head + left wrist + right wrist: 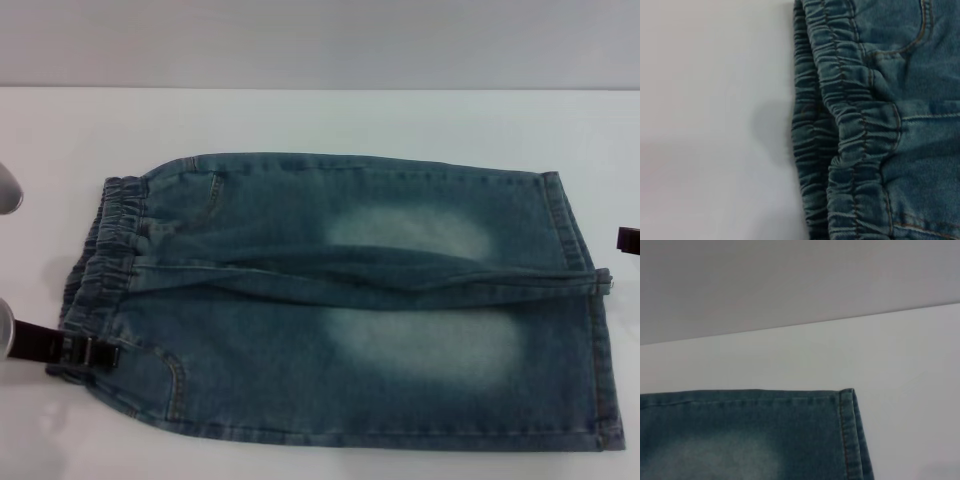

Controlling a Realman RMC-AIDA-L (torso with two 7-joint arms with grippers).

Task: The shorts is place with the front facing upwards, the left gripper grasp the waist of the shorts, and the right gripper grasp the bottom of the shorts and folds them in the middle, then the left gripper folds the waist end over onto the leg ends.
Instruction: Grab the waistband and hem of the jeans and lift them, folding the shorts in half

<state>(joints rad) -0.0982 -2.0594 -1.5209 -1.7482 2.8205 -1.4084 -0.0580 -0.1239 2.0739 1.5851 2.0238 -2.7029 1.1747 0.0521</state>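
Here the shorts [340, 300] are lying flat and front-up on the white table [320, 115], spread sideways across the head view, and everything else is best placed against them. The waist of the shorts [105, 255], the puckered elastic band, is forming their left end, while the leg ends [590, 300], straight and stitched, are forming the right end. Two pale faded patches are showing, one on each leg, on either side of the long crease running down the middle of the shorts.

The left gripper [95, 352] is reaching in from beyond the waist end, its dark prongs lying at the near corner of the waistband and touching the denim there; whether its jaws are apart or closed on the band cannot be told. The left wrist view is looking down on the ruffled band [850, 125] at the table's edge of the cloth.

The right gripper [628, 240] is showing only as a dark sliver just past the leg ends, apart from the cloth; its jaws cannot be judged. The right wrist view is showing one hem corner [847, 405] lying flat on the table.
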